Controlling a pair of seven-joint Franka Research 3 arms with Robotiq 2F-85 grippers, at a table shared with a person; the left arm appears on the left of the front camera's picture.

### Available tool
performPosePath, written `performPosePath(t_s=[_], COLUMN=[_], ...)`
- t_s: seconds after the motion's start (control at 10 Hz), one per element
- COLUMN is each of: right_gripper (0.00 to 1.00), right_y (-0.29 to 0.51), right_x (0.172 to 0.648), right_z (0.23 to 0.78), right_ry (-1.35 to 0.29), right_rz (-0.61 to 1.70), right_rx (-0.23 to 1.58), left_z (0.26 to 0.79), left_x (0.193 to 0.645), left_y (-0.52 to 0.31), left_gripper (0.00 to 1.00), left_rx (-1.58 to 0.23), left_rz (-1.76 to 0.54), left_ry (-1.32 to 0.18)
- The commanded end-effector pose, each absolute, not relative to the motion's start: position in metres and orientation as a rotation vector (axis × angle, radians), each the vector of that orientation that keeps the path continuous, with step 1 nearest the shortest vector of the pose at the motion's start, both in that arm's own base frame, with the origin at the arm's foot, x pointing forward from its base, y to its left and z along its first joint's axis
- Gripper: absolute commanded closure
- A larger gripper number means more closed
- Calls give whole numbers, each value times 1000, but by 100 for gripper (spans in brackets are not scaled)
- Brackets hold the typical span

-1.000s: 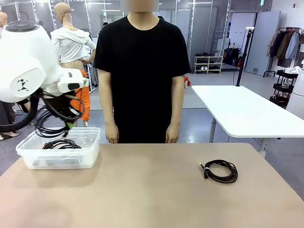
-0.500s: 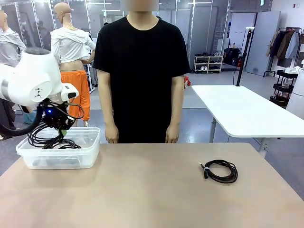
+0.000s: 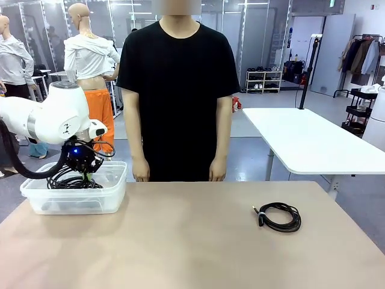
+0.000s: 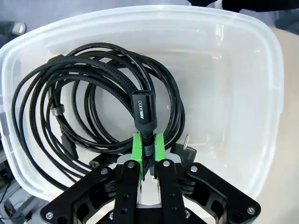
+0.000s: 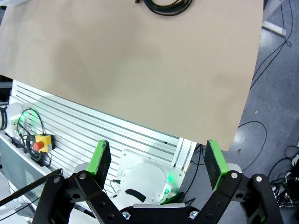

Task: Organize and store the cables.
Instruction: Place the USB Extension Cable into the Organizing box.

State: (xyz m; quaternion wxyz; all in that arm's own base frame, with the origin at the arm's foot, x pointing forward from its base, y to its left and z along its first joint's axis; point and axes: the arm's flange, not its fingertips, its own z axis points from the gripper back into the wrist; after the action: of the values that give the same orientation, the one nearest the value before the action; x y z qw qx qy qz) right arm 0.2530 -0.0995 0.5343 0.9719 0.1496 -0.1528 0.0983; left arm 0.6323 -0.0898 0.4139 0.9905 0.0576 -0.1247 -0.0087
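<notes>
A clear plastic bin (image 3: pixel 78 203) stands at the table's left edge, and several coiled black cables (image 4: pixel 88 93) lie inside it. My left gripper (image 4: pixel 148 141) hangs just over the bin (image 4: pixel 261 98), its green pads shut on a braided black cable right below its plug. In the front view that gripper (image 3: pixel 85 174) sits low at the bin's rim with loops of cable (image 3: pixel 72 182) under it. One more coiled cable (image 3: pixel 278 217) lies on the table's right half, and its edge shows at the top of the right wrist view (image 5: pixel 166 5). My right gripper (image 5: pixel 159 151) is open and holds nothing.
A person in a black shirt (image 3: pixel 178 90) stands at the far side, hands down by the table edge. The tan table (image 3: pixel 180 241) is bare between bin and loose coil. The right wrist looks down past the table's near edge (image 5: pixel 140 126) at the robot's base.
My left arm has come down, lowering the hanging coil into the bin. The coil on the right and the person have not moved.
</notes>
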Motion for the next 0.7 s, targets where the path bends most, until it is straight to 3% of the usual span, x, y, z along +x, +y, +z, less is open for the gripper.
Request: performPosePath(t_s=[0.0, 0.1, 0.2, 0.3, 0.4, 0.5, 0.6], right_gripper=[0, 0, 0, 0, 0, 0, 0], right_y=[-99, -99, -99, -99, -99, -99, -99], right_x=[253, 253, 253, 253, 253, 253, 253], right_z=[535, 535, 535, 535, 535, 535, 535], right_ry=[-308, -308, -308, -308, -308, -308, -308], right_rz=[192, 192, 192, 192, 192, 192, 192], right_rx=[306, 306, 306, 306, 306, 306, 306], left_z=[420, 422, 424, 428, 433, 435, 436], left_x=[637, 638, 636, 631, 625, 621, 615], left_y=[-91, -88, -84, -82, -78, -74, -71], left_gripper=[58, 58, 28, 53, 0, 23, 0], left_rx=[105, 94, 91, 104, 92, 95, 91], left_rz=[-17, -13, -16, -32, -46, -59, -62], left_ry=[-214, -220, -218, -213, -216, -218, -215])
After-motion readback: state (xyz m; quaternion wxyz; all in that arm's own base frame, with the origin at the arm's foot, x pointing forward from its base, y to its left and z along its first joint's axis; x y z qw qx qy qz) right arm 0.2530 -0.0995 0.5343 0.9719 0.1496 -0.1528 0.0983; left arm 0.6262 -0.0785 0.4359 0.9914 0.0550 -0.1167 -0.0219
